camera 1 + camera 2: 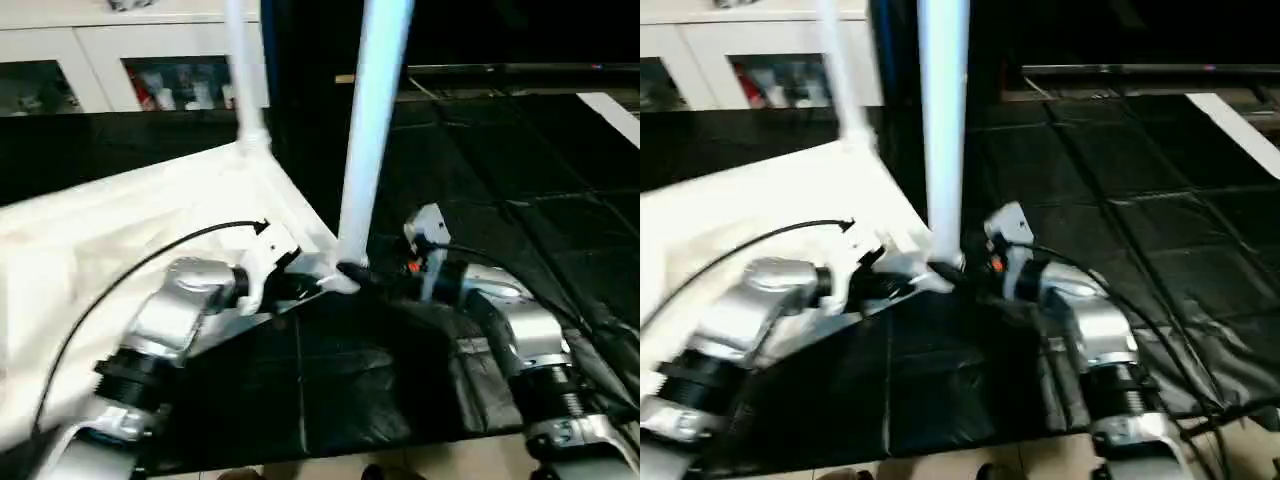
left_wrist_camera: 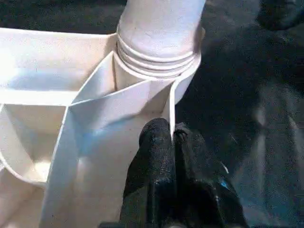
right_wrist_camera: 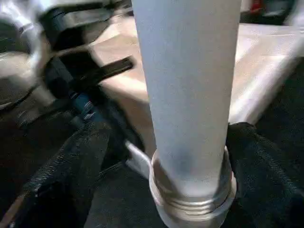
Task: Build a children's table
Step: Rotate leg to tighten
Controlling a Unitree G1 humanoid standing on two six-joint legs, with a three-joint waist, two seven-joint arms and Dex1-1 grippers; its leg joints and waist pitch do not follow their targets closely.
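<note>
Table top (image 1: 120, 230), upright leg (image 1: 372, 110), cabinet (image 1: 90, 60) behind

A: Arms?
B: Both forearms were silver, rounded metal shells, left arm (image 1: 170, 320) and right arm (image 1: 520, 330). Each had a black ribbed ring section lower down, then more silver.

A: Cables?
B: A thin black cable arced over the left forearm to a white bracket at the wrist. Black cables ran along the right forearm too.

A: Wrists?
B: White plastic camera mounts on both. The right one had a small orange-red spot beside it.

A: Fingers?
B: Black, matte, slightly textured on the left gripper (image 2: 172, 137). A small blue mark sat low on one finger. The right gripper (image 3: 190, 156) had black, grainy-looking fingers (image 3: 71, 166).
</note>
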